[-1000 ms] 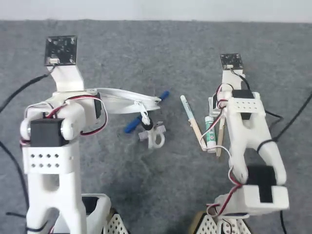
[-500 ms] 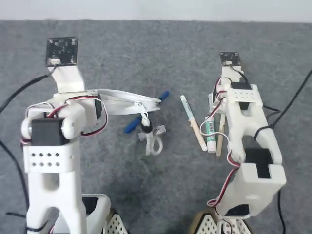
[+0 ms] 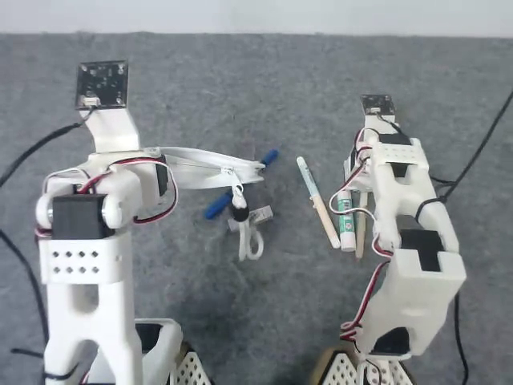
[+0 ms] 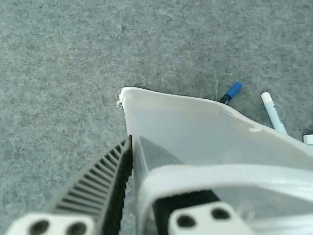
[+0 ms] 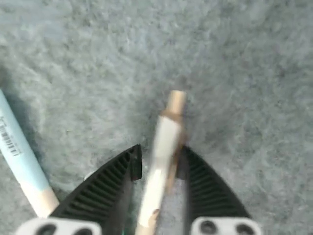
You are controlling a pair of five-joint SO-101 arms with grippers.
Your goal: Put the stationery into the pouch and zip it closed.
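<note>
My left gripper (image 4: 133, 147) is shut on the near end of the white pouch (image 4: 195, 132), holding it well above the mat; the pouch (image 3: 208, 170) points right with its zip pull and ring charm (image 3: 247, 224) hanging down. A blue pen (image 3: 239, 190) lies partly under the pouch. To the right lie a light-blue-tipped pen (image 3: 317, 200), a green-and-white tube (image 3: 345, 220) and a wooden stick (image 3: 360, 234). My right gripper (image 5: 159, 159) is low over them, closing, its jaws either side of the wooden stick (image 5: 168, 132). The light-blue pen (image 5: 19, 152) lies beside it.
Grey felt mat (image 3: 264, 88) covers the table. Both arm bases stand at the near edge, and cables run along the left and right sides. A square camera board (image 3: 101, 83) sits on the left gripper.
The right arm has come down a little over the stationery, bringing its jaws around the wooden stick. The zip charm has swung slightly. The left arm holds still.
</note>
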